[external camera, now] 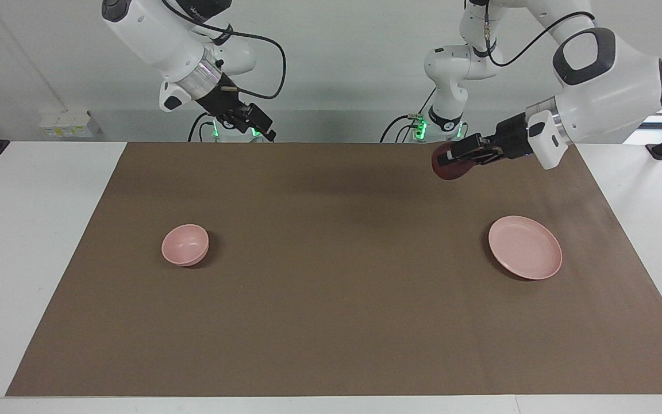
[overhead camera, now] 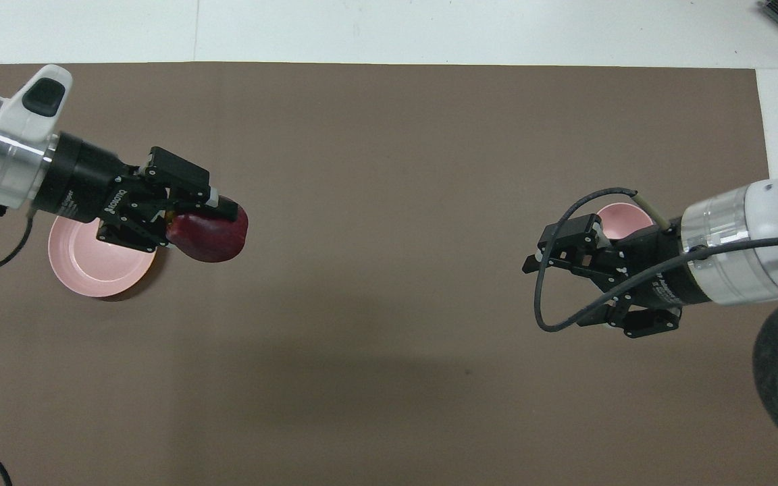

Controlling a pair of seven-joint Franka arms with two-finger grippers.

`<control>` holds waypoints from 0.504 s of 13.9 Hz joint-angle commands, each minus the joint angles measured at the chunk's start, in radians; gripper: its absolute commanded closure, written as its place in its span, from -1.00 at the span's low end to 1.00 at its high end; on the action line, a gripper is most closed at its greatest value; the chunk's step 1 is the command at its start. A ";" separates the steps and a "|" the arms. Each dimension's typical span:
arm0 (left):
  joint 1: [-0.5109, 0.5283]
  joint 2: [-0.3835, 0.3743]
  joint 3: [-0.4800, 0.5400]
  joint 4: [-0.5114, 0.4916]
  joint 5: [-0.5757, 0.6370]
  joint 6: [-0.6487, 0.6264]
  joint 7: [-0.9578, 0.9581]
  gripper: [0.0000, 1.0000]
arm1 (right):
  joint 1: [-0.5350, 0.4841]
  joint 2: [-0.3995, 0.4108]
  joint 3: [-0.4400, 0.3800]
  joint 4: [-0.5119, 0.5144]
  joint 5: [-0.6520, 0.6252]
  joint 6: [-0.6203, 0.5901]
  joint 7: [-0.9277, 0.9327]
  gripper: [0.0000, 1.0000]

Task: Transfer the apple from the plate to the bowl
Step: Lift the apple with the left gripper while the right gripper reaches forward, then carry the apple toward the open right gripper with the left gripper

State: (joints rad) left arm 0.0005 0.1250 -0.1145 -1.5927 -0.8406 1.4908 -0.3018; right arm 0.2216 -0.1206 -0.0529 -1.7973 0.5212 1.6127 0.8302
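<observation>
A dark red apple [external camera: 450,167] [overhead camera: 212,237] hangs in the air with my left gripper [external camera: 458,155] [overhead camera: 208,217] shut on it. It is over the bare brown mat, off the pink plate [external camera: 525,247] [overhead camera: 82,270] and toward the middle of the table. The plate lies with nothing on it at the left arm's end. The small pink bowl [external camera: 185,245] [overhead camera: 625,214] stands at the right arm's end with nothing in it. My right gripper [external camera: 259,123] [overhead camera: 558,291] is open, holds nothing and hovers high; in the overhead view its hand covers part of the bowl.
A brown mat [external camera: 331,322] covers most of the white table [external camera: 32,230]. A black cable [overhead camera: 551,297] loops from the right wrist beside the gripper. Only the plate and the bowl stand on the mat.
</observation>
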 commanded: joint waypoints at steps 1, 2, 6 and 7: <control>-0.036 -0.060 0.001 -0.093 -0.119 0.037 0.088 1.00 | -0.001 -0.010 0.002 -0.039 0.080 0.056 0.123 -1.00; -0.046 -0.065 -0.002 -0.134 -0.193 0.066 0.104 1.00 | 0.002 -0.010 0.002 -0.045 0.095 0.079 0.182 -1.00; -0.131 -0.076 -0.016 -0.272 -0.501 0.204 0.318 1.00 | 0.005 -0.004 0.002 -0.047 0.175 0.153 0.393 -1.00; -0.149 -0.059 -0.016 -0.286 -0.567 0.212 0.387 1.00 | 0.004 0.012 0.002 -0.044 0.212 0.164 0.452 -1.00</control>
State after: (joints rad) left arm -0.1131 0.0889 -0.1403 -1.8047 -1.2922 1.6595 -0.0175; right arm 0.2296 -0.1172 -0.0527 -1.8259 0.6667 1.7349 1.1817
